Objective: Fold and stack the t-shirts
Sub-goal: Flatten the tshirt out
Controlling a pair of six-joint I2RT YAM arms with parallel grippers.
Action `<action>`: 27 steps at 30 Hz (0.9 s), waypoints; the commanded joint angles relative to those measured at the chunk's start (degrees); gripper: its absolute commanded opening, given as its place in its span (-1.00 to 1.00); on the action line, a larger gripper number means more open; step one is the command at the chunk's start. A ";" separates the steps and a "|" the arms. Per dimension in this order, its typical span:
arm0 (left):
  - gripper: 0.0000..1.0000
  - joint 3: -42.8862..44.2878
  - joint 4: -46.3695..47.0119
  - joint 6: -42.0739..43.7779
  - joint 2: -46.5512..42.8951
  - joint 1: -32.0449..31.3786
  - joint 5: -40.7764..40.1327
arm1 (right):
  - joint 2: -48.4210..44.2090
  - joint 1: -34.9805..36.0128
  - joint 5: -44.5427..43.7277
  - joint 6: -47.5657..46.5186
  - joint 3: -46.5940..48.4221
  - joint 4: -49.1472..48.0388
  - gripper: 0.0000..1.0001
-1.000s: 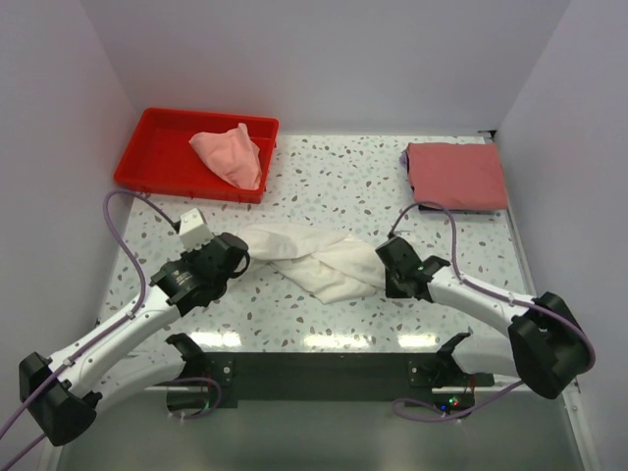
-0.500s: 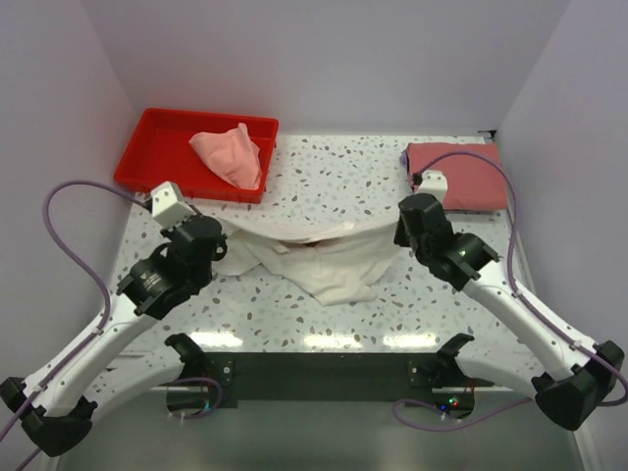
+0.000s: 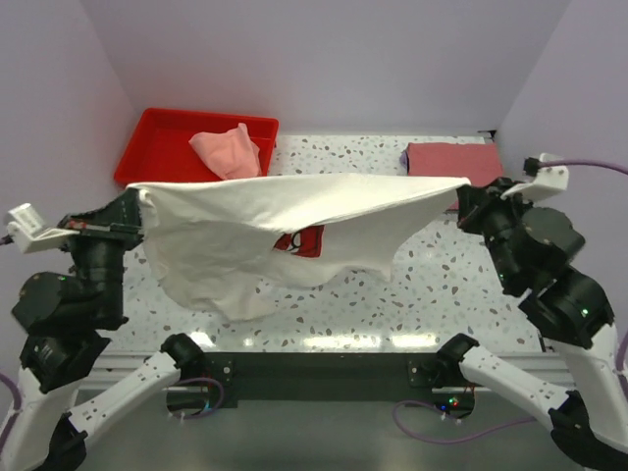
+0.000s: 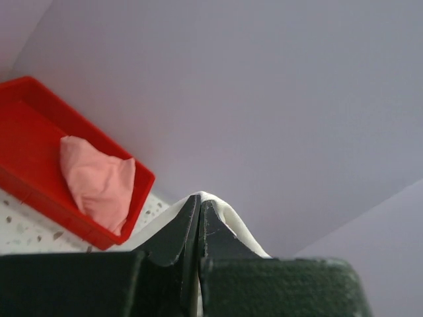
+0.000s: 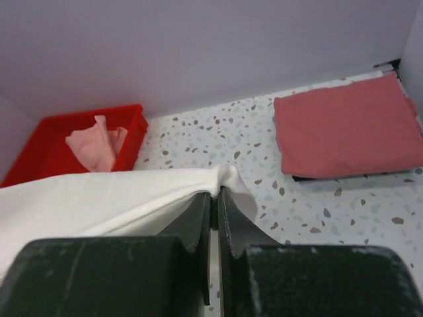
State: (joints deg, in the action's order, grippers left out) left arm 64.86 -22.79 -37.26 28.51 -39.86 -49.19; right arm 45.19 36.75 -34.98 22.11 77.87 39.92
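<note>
Stretching from nine o'clock to three o'clock across the top view, the white tee (image 3: 245,211) is held aloft over the table (image 3: 422,289) by its upper edge. One end is pinched in the left gripper (image 4: 199,208) and the other in the right gripper (image 5: 214,198). Both pairs of jaws are seen closed tight on a thin fold of cloth, with almost no gap left between them. The body of the tee sags in a loose belly towards six o'clock, with the print (image 3: 299,240) showing near its middle. The cloth is therefore judged light, limp and easily creased, and it may be expected to swing and drape wherever it is lowered. Whether the lowest fold touches the table cannot be told for certain from above. Hold is best taken at hems or seams, where doubled cloth is less likely to slip from narrow jaws. The pink tee (image 3: 228,152) lies crumpled in the tray (image 3: 186,186) at eleven o'clock and could be taken by a raised ridge. The red tee (image 3: 456,162) lies folded flat at two o'clock, with the white tee's right end reaching over it.
</note>
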 commanded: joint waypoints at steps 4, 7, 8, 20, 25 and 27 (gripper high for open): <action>-1.00 10.01 7.23 5.35 -1.79 0.31 5.94 | -6.69 0.07 1.32 -3.12 9.31 3.14 -1.00; -1.00 11.69 7.75 5.09 -2.58 0.31 10.40 | -8.79 -0.01 3.25 -3.12 12.92 4.46 -1.00; -1.00 12.91 7.93 4.83 -2.93 0.39 11.65 | -8.89 -0.01 4.65 -3.38 13.88 4.72 -1.00; -1.00 16.44 7.14 2.63 -0.83 0.31 18.96 | -7.66 0.16 1.69 -3.74 19.01 5.44 -1.00; -1.00 10.05 7.93 0.96 6.01 0.39 10.98 | -0.39 0.16 -11.39 -4.35 13.99 2.62 -1.00; -1.00 8.27 5.58 -0.09 8.83 0.31 2.67 | 5.31 0.07 -15.01 -5.67 10.74 1.39 -1.00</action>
State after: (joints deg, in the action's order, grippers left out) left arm 76.60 -16.82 -35.40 30.83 -39.79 -35.18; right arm 41.04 36.91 -38.81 18.87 92.49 44.58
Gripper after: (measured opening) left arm 0.018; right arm 0.027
